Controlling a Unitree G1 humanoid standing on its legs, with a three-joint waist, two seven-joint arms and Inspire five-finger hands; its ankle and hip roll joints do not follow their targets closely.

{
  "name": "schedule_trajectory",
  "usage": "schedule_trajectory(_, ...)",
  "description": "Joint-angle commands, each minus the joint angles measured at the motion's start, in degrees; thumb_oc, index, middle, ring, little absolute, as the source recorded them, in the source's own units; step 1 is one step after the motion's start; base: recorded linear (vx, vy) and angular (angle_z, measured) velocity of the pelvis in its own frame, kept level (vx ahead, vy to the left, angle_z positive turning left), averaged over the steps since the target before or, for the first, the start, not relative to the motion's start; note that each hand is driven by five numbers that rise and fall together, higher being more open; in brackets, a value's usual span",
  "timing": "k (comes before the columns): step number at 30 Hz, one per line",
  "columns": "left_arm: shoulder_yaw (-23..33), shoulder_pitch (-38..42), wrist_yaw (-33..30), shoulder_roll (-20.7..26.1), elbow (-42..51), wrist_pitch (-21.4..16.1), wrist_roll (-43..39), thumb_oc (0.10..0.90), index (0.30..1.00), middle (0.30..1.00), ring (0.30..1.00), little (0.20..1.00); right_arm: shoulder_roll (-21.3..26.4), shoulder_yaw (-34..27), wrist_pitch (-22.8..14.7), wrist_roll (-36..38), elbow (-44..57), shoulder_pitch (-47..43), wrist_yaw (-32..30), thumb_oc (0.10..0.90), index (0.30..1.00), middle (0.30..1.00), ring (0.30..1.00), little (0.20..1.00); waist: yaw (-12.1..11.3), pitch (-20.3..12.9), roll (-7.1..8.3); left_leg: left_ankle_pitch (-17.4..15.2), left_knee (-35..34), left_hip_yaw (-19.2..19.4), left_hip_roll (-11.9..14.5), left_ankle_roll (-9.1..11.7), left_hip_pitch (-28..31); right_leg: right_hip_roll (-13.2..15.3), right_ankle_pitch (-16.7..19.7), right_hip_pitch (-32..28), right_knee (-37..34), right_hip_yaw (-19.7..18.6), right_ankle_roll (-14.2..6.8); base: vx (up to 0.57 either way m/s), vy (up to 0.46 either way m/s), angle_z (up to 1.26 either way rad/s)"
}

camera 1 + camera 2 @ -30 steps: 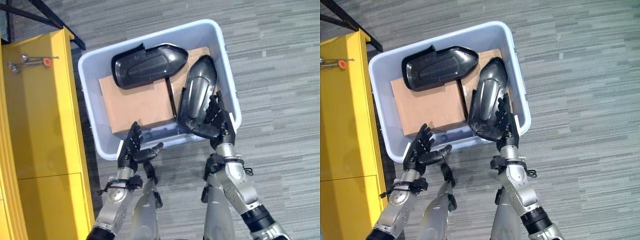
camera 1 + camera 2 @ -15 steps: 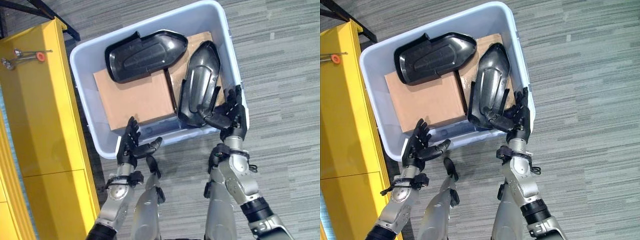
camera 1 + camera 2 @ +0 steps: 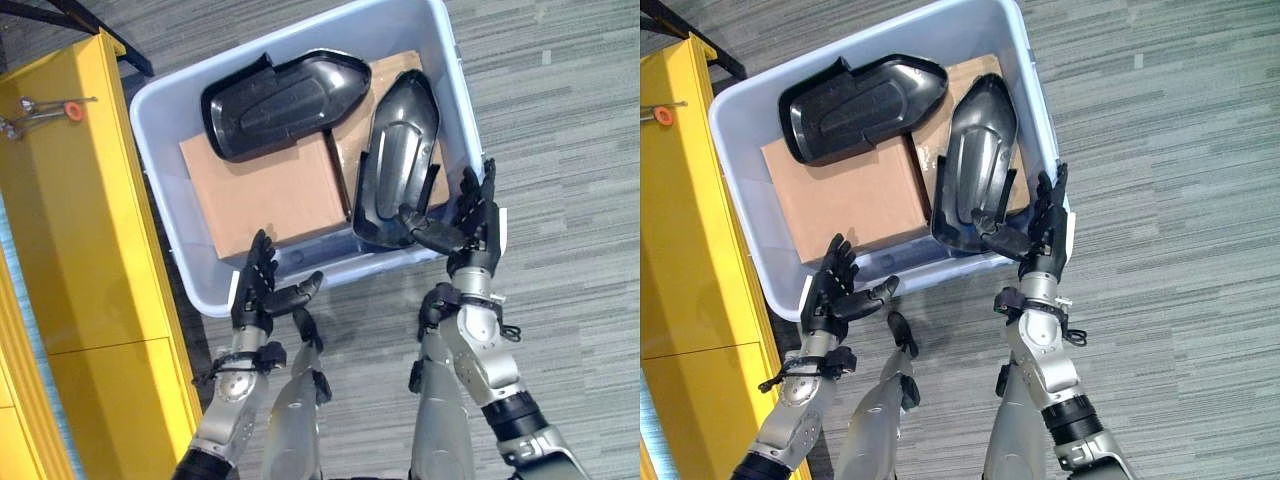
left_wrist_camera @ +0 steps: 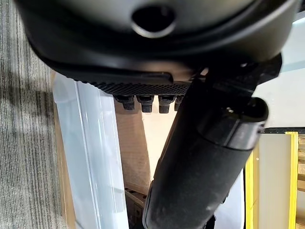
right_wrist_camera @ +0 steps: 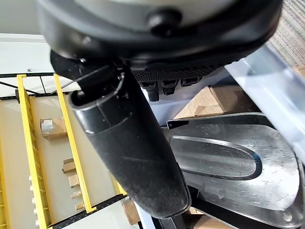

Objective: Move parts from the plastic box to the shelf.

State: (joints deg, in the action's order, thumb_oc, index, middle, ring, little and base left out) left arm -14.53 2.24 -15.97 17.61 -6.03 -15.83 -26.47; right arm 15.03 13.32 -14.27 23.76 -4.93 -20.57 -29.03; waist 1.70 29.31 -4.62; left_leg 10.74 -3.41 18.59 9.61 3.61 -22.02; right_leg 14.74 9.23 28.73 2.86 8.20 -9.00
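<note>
Left eye view. The plastic box (image 3: 455,90) stood on the floor beside the yellow shelf (image 3: 90,250). It held two glossy black moulded parts on cardboard: one part (image 3: 285,100) toward the far wall, the other part (image 3: 400,160) along the right wall. You would have judged both stiff, light and slippery shells, best taken by an edge. Your right hand (image 3: 470,225) was at the near right corner, fingers straight, thumb above that part's near end. Your left hand (image 3: 262,290) hung relaxed and spread at the near wall.

Right eye view. Same layout; nothing was clamped yet.

Left wrist view. The box wall (image 4: 95,157) and cardboard showed past the fingers.

Right wrist view. The shiny part (image 5: 238,167) lay just past the thumb.
</note>
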Motion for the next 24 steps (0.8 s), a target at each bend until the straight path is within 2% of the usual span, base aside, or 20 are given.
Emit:
schedule_trajectory(1, -0.1, -1.6, -0.9, 3.5, 2.6, -1.0, 0.8, 0.900, 1.000, 1.000, 1.000, 1.000, -0.4, -1.8, -3.7, -2.5, 2.8, -4.2, -0.6, 0.900, 1.000, 1.000, 1.000, 1.000, 0.8, 0.5, 1.11, -5.1, 3.2, -2.5, 1.4, 2.8, 1.7, -1.4, -0.8, -0.4, 0.8, 1.8, 0.7, 0.00, -0.003, -0.03)
schedule_trajectory(14, -0.1, -1.2, -1.7, 3.4, 3.1, -1.4, 1.3, 0.900, 1.000, 1.000, 1.000, 1.000, 0.5, -0.5, -1.6, -8.8, 1.1, -5.4, -1.7, 0.900, 1.000, 1.000, 1.000, 1.000, 0.5, 0.5, 0.88, -4.9, 3.0, -2.4, 1.2, 2.8, 0.6, -1.7, -0.9, 1.3, 1.2, 1.4, 0.9, 0.00, 0.000, 0.00)
schedule_trajectory(16, 0.0, -1.1, -1.9, 3.3, 3.3, -1.7, 1.5, 0.900, 1.000, 1.000, 1.000, 1.000, 1.2, 0.1, -0.5, -12.9, 1.8, -5.4, -1.8, 0.900, 1.000, 1.000, 1.000, 1.000, 0.5, 0.5, 0.89, -4.9, 3.0, -2.6, 1.2, 2.7, 0.2, -1.8, -0.9, 1.6, 1.3, 1.4, 0.9, 0.00, 0.000, 0.00)
schedule_trajectory(24, 0.1, -0.8, -2.2, 3.3, 3.5, -2.2, 2.1, 0.900, 1.000, 1.000, 1.000, 1.000, 2.4, 1.6, 1.3, -19.4, 2.3, -5.7, -1.7, 0.900, 1.000, 1.000, 1.000, 1.000, 0.4, 0.5, 1.01, -4.8, 3.0, -2.7, 1.0, 2.7, -0.3, -1.7, -0.7, 1.9, 1.1, 1.6, 0.8, 0.00, 0.000, 0.00)
